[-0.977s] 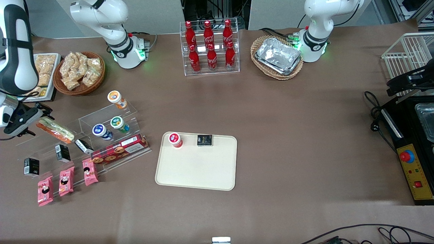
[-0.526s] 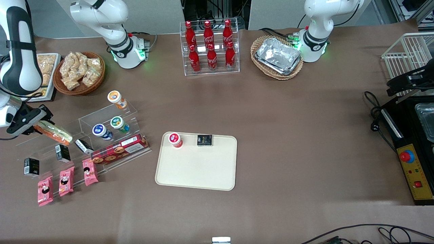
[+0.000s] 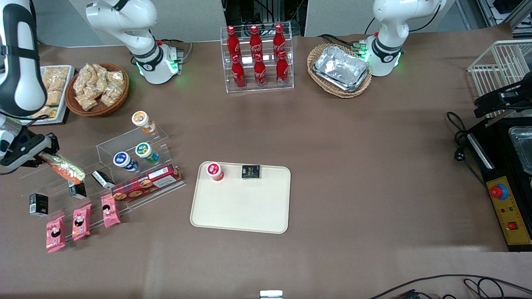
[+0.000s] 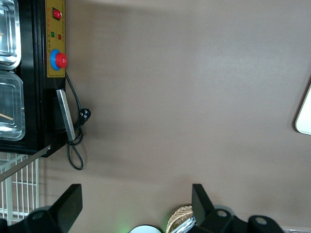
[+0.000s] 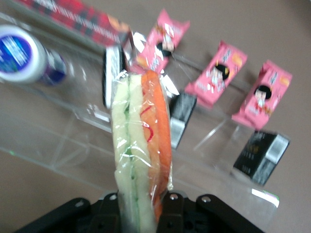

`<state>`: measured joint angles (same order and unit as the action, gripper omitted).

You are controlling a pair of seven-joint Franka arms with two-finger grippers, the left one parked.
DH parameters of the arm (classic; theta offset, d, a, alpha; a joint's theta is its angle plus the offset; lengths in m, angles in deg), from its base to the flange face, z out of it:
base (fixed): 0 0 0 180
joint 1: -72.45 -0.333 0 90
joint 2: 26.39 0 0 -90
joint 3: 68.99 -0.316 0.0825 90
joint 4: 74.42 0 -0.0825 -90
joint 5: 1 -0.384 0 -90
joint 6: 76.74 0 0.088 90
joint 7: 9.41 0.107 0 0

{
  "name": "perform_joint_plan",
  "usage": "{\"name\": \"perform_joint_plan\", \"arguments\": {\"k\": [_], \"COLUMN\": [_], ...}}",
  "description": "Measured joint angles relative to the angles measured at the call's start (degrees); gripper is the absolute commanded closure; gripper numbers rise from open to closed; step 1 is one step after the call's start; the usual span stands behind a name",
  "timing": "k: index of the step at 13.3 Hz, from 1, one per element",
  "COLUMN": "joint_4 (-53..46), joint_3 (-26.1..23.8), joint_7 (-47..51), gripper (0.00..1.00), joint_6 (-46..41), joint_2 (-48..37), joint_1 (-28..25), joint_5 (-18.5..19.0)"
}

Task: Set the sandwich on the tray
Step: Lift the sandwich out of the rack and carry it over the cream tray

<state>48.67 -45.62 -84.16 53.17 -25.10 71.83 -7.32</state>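
Observation:
My right gripper [image 3: 40,155] is shut on one end of the clear-wrapped sandwich [image 3: 63,167] and holds it on the clear acrylic shelves, at the working arm's end of the table. In the right wrist view the sandwich [image 5: 141,145] stands out between the fingers [image 5: 177,206], pale bread with green and orange stripes. The cream-beige tray [image 3: 241,207] lies flat near the table's middle, well away from the gripper. A red-lidded cup [image 3: 215,171] and a small black packet [image 3: 250,171] sit on the tray's edge farthest from the front camera.
Clear acrylic shelves [image 3: 133,145] carry cups, small black boxes [image 3: 38,204], a long red biscuit box [image 3: 146,182] and pink snack packets [image 3: 79,220] beside the sandwich. A wicker basket of snacks [image 3: 97,89], a cola bottle rack [image 3: 257,58] and a foil-tray basket [image 3: 340,69] stand farther back.
The gripper has closed on the sandwich and swung its free end down and nearer the front camera. The arm has shifted slightly. The tray and its items have not moved.

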Motion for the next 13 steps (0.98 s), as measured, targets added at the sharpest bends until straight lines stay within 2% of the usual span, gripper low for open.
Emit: {"name": "perform_joint_plan", "arguments": {"k": [2,3,7,10,13], "joint_4": [-5.1,-7.6,-15.5,-18.3,-23.7], "joint_3": [-0.1,-0.2,-0.4,-0.7,-0.9], "joint_7": [0.3,0.8,10.2,19.6,22.7], "gripper": [0.83,0.83,0.83,0.83,0.83], "joint_6": [-7.0,-10.2,-17.6,-18.1,-18.0], "joint_2": [-0.1,-0.1,0.2,2.2,8.8], "joint_1": [-2.1,-3.3,-12.1,-20.9,-27.8], "joint_5": [-4.0,-4.9,-5.3,-5.4,-5.5]}}
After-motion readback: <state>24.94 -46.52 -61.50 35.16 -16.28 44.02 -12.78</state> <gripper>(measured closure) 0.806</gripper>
